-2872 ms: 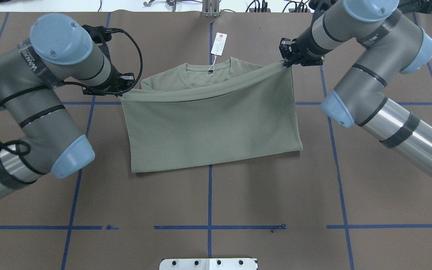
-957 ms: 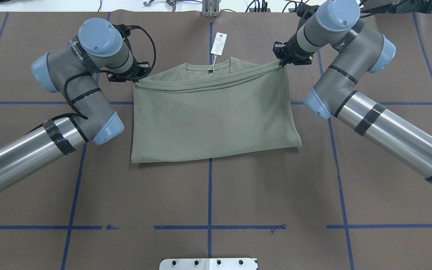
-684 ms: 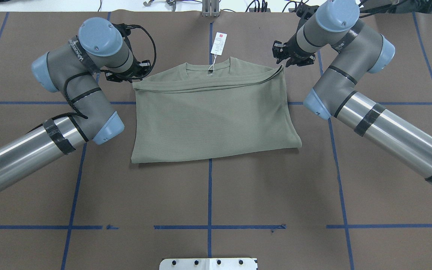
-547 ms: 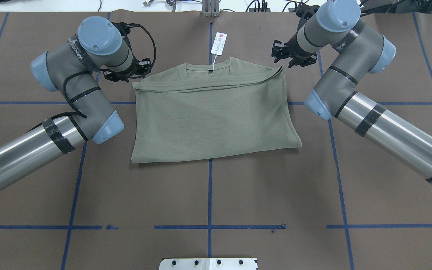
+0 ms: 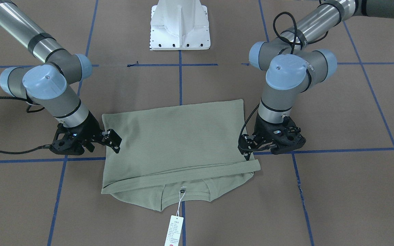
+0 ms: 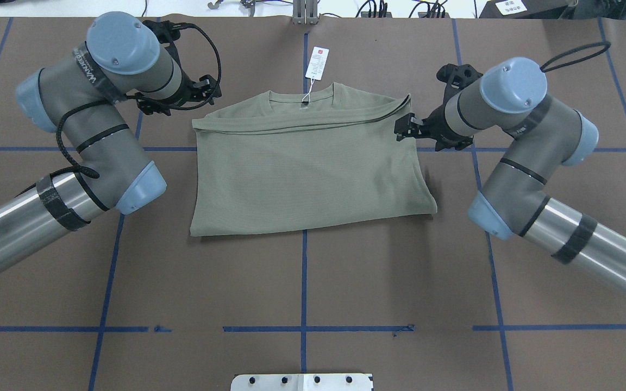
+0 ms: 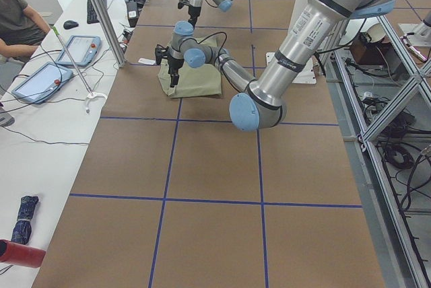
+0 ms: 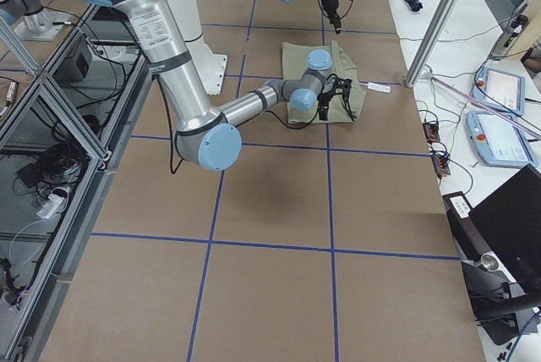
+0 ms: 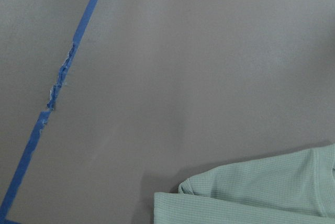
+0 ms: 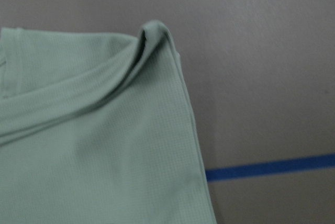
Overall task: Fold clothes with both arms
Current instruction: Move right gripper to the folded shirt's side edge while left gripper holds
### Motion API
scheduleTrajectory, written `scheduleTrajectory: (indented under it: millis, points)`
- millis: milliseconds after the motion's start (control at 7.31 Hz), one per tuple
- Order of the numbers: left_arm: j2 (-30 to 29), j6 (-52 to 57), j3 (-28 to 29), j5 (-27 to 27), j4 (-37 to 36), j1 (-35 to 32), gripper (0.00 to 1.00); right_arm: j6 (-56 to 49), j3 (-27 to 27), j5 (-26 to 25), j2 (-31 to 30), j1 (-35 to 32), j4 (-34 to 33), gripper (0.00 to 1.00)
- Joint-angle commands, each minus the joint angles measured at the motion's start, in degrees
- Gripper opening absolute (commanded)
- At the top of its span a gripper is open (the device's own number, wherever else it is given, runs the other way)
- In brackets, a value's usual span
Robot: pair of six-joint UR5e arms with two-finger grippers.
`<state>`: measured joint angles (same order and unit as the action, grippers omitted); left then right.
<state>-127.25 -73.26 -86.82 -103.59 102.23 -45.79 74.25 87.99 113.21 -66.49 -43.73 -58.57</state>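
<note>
Having released the shirt (image 6: 313,174), left gripper (image 6: 208,90) and right gripper (image 6: 405,126) gape empty; we withdraw the left one without snagging fabric.

Shirt (image 6: 307,168): matt, finely ribbed knit cloth. Hang tag (image 6: 317,63) at shirt's collar: smooth white paper. Table cover (image 6: 389,271) under shirt: matt brown.

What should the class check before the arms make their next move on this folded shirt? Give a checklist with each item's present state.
1. Left gripper free of the shirt: ok, open beside its corner.
2. Right gripper free: ok, open at the shirt's side edge.
3. Hem square to the shoulders: not ok, it slants and one corner is bunched.
4. Hang tag clear of the fold: ok, on the table past the shirt.
5. Sleeves tucked in: cannot tell, none show.
</note>
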Motion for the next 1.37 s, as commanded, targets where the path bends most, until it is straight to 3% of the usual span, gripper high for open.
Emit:
scheduleTrajectory:
  millis: [0, 684, 821, 957, 1094, 1231]
  points:
    - [0.34, -0.30, -3.95, 0.05, -3.43, 0.00, 1.00, 2.03, 9.29, -0.62, -10.65, 3.99, 0.04, 1.00]
    - [1.21, -0.39, -4.15, 0.14, -3.35, 0.18, 1.00, 1.95, 7.03, -3.09, -7.26, 7.69, -0.31, 0.96]
    - [1.30, -0.13, -4.15, 0.14, -3.35, 0.18, 1.00, 1.95, 6.59, -3.00, -6.56, 7.70, -0.31, 0.82]
    - [1.65, -0.04, -4.15, 0.14, -3.35, 0.18, 1.00, 1.95, 6.85, -2.48, -6.73, 7.70, -0.14, 0.26]
    - [1.65, -0.13, -4.23, 0.14, -3.35, 0.18, 1.00, 1.86, 7.11, -2.21, -6.73, 7.61, -0.14, 0.00]
    - [1.65, -0.21, -4.15, 0.05, -3.35, 0.26, 1.00, 1.42, 7.37, -1.95, -6.99, 7.43, -0.14, 0.00]
